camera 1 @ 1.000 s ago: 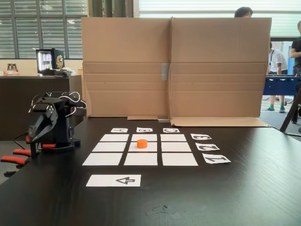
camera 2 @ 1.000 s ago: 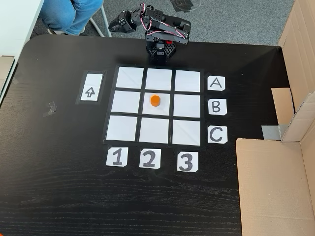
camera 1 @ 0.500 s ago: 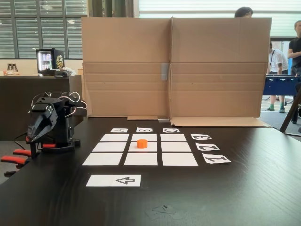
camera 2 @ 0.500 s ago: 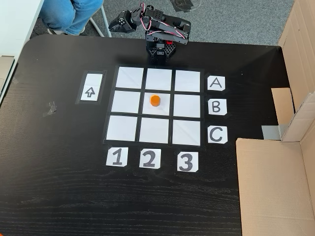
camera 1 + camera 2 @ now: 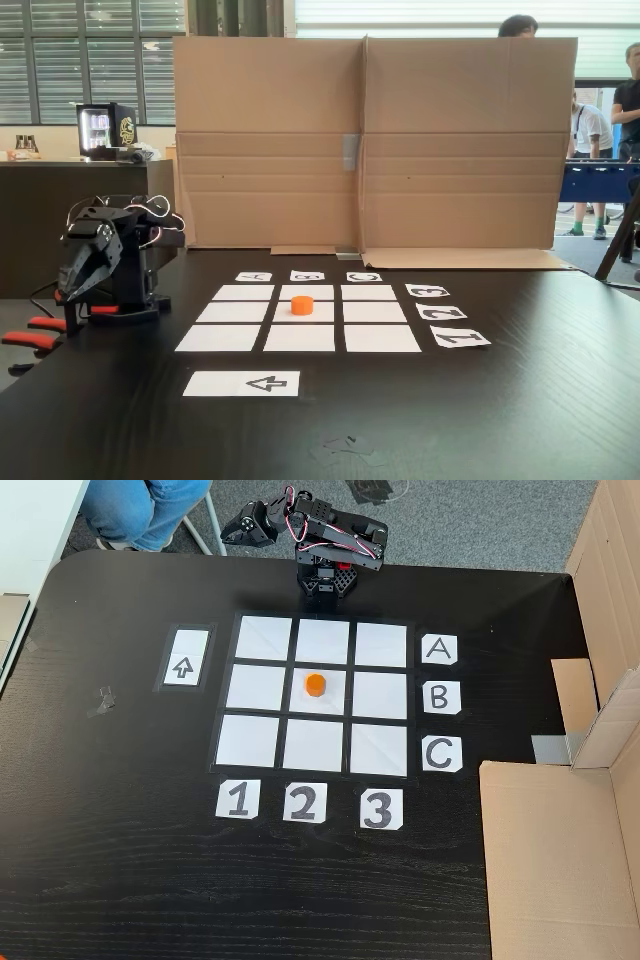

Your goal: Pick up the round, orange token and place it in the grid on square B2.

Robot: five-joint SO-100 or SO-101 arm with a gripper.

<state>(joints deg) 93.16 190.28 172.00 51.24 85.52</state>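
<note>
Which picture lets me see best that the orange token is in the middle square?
The fixed view looking down: the token sits inside square B2, with all nine cells spread out. The low fixed view shows the token from the side, the grid flattened.

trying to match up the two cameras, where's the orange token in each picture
In a fixed view from table level: the token sits on the centre square of the grid, a little left of picture centre.
In a fixed view from above: the token sits on the same centre square, just above picture centre.
Shared landmark: the arrow strip, beside the grid in both fixed views.
</note>
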